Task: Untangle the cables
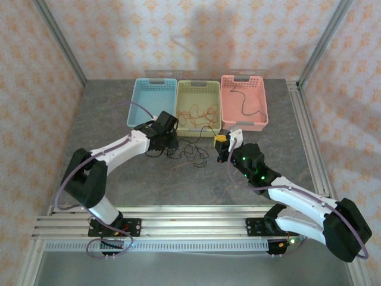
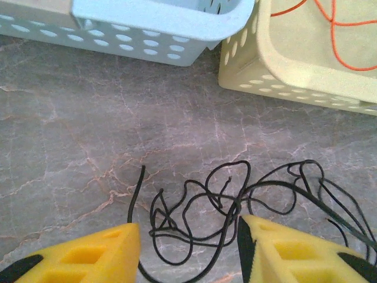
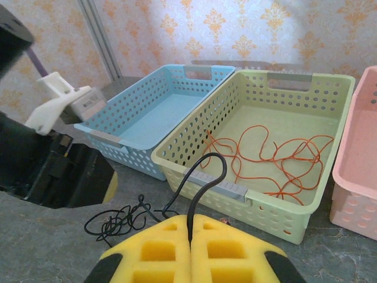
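At left, our left claw (image 2: 188, 230), fingers apart, straddles the black cable tangle (image 2: 206, 206) on the bench (image 2: 88, 135); rightward, our right claw (image 3: 191, 223) is clamped on a black strand (image 3: 192, 203) running left toward that tangle; the orange cable (image 3: 259, 150) lies in the green basket (image 3: 212, 186).

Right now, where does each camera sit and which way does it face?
Top external: above and behind the bases, looking down on table, left arm, right arm.
Left wrist: facing down at the black tangle, left gripper open over it.
Right wrist: low, facing the green basket; right gripper shut on a black cable.
Shared: both wrist views show that basket and its orange cable.
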`<state>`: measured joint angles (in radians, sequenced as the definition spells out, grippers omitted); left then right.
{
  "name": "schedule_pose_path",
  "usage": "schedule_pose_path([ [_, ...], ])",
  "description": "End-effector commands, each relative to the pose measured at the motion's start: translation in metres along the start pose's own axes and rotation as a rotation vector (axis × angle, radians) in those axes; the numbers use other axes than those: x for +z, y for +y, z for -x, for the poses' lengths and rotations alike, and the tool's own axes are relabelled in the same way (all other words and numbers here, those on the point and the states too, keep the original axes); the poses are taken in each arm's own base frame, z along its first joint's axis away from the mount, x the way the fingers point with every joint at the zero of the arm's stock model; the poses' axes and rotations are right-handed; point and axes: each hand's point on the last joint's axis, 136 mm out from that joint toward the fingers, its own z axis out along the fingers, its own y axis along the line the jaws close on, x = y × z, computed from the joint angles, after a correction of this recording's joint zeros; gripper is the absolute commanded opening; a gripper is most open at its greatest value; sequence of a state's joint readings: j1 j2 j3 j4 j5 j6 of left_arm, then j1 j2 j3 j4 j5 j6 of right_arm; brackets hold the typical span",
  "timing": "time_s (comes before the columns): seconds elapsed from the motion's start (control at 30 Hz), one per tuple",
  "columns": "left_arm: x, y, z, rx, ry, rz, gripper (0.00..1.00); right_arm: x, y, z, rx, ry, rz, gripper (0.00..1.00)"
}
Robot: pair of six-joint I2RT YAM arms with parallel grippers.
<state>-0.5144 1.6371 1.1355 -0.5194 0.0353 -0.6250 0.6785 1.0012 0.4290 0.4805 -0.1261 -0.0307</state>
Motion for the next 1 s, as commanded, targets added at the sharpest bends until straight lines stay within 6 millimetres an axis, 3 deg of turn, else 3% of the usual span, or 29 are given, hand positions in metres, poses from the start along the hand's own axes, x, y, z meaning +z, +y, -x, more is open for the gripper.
schedule_pose_path([
  [0.0,0.006,0.007,0.006,0.054,0.03,0.074,0.46,-0.002,0.001,0.006,-0.016,-0.032,-0.004,0.0],
  [0.47,0.051,-0.002,0.0,0.028,0.201,0.028,0.46,-0.003,0.002,0.008,-0.015,-0.038,0.004,0.0],
  [0.63,0.053,-0.003,0.0,0.029,0.203,0.019,0.32,-0.004,0.002,0.009,-0.014,-0.04,0.004,0.0],
  [0.83,0.039,0.001,0.002,0.005,0.15,-0.008,0.1,-0.004,0.0,0.008,-0.014,-0.039,-0.009,0.0],
  [0.97,0.03,0.007,0.002,-0.027,0.118,-0.028,0.01,-0.006,-0.005,0.01,-0.013,-0.052,-0.038,0.0],
])
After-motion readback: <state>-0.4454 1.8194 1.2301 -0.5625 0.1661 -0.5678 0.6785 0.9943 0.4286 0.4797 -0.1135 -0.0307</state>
